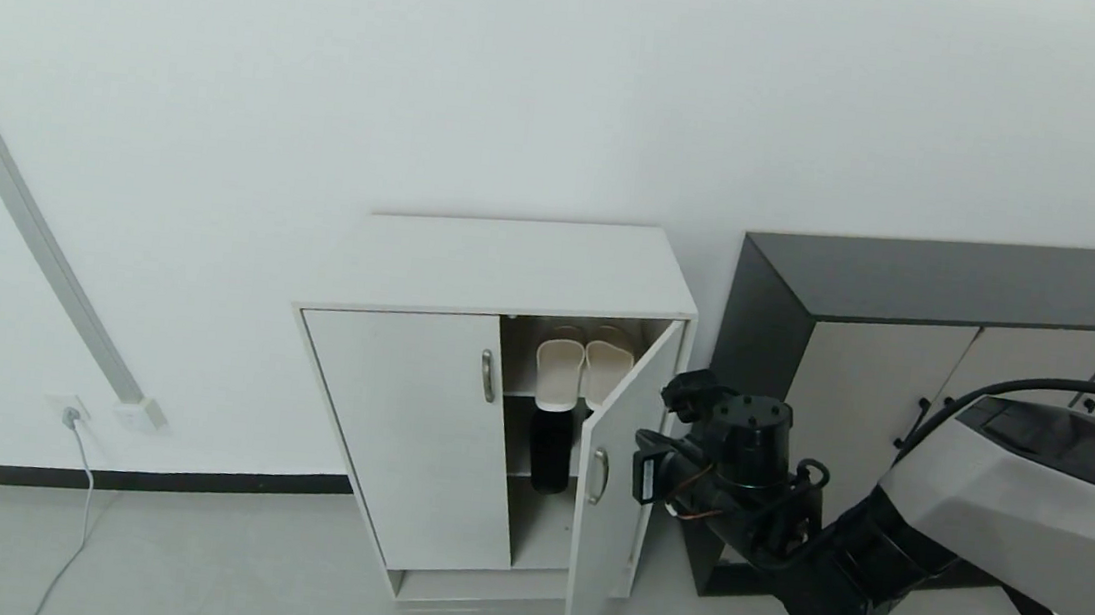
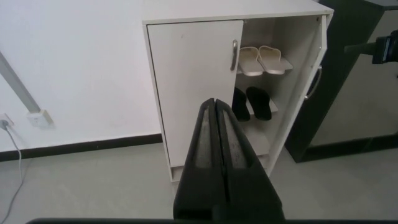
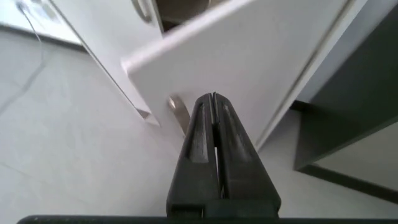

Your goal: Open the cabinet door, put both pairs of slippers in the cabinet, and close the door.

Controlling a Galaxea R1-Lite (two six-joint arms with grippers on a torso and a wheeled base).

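While hanging clenched on nothing, right pincer (image 3: 213, 98) just off the outer face of the right door (image 3: 249, 56), tips aimed at that panel, bar handle (image 3: 179, 115) just beyond them toward the door's free edge. Door panel upright, long axis vertical, hinged at the cabinet's (image 1: 511, 264) right side, swung partway out. Lies ahead of the pincer and to its left, so probably calls for a push on the outer face, leftward toward the shut left door (image 1: 416, 425). Far nearer to the job than the left pincer (image 2: 214, 102), likewise pressed shut and empty, held well back from the cabinet front. Beyond the door, inside: beige slippers (image 1: 582, 366) side by side on the upper shelf, black slippers (image 1: 550, 443) on the shelf below. Both pairs already stowed; only the closing seems left
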